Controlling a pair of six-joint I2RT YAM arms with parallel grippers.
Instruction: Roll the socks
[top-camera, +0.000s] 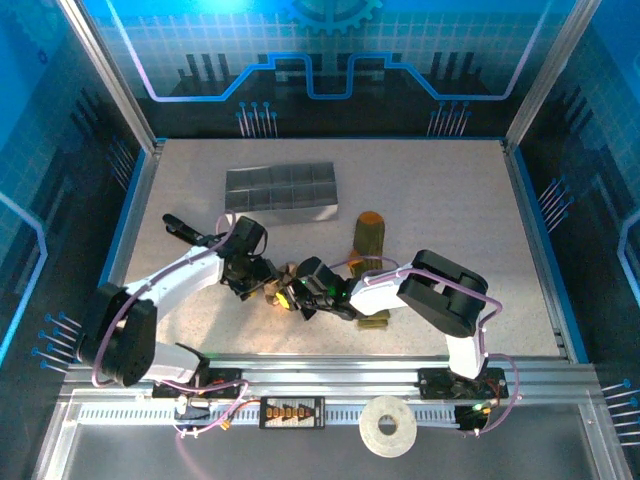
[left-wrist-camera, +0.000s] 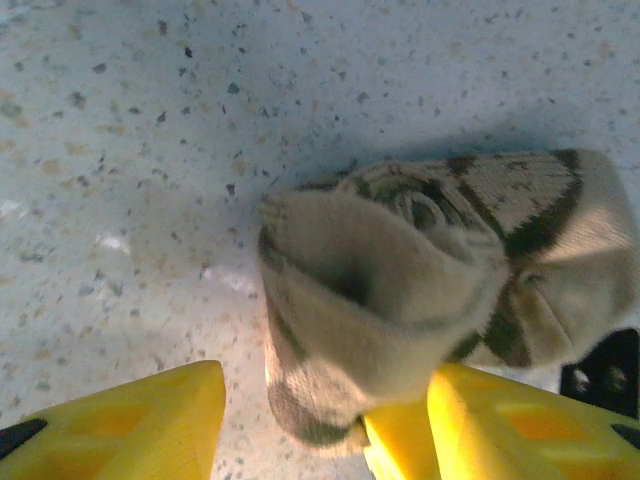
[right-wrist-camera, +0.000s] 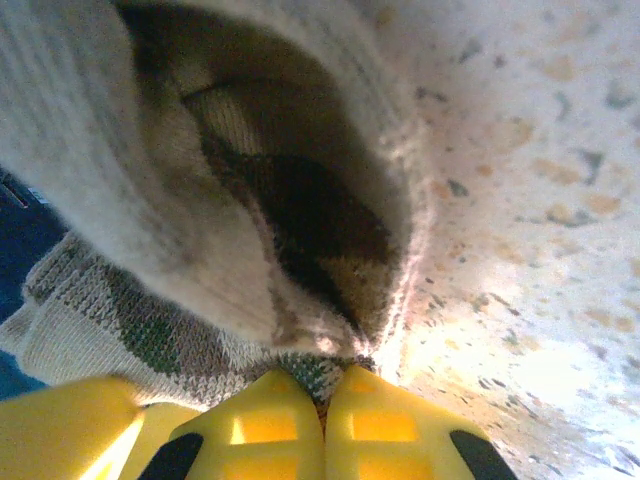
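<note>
Lying bunched in a loose roll on the pale speckled tabletop (top-camera: 450, 200), the beige-brown knitted sock with camouflage patches (left-wrist-camera: 420, 290) sat between both grippers, with the olive green knitted sock with an orange toe (top-camera: 368, 242) stretched out just beyond. The left gripper (left-wrist-camera: 325, 410) stood partly open, the roll's lower end reaching into its gap against one yellow finger. The right gripper (right-wrist-camera: 325, 388) was closed, fingertips together at the roll's open cuff; whether they pinched fabric could not be told.
</note>
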